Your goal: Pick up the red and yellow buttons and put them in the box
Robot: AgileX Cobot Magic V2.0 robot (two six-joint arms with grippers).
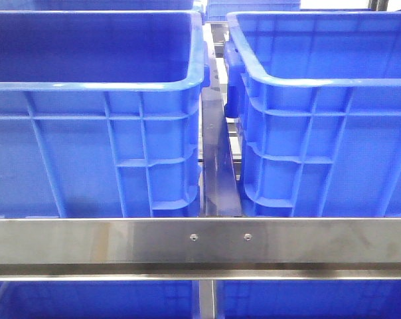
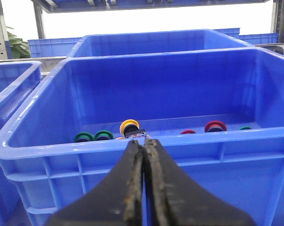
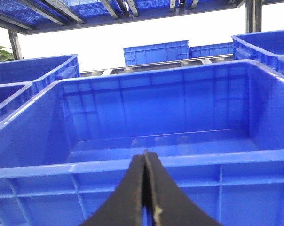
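Note:
In the left wrist view, a yellow button and a dark red button lie on the floor of a blue crate. A second red one lies between them. My left gripper is shut with nothing in it, outside that crate, level with its near rim. In the right wrist view, the box is an empty blue crate. My right gripper is shut and empty just outside its near wall. Neither gripper shows in the front view.
Green buttons lie left of the yellow one, and another at the far right. The front view has the two crates side by side behind a steel rail. More blue crates stand behind.

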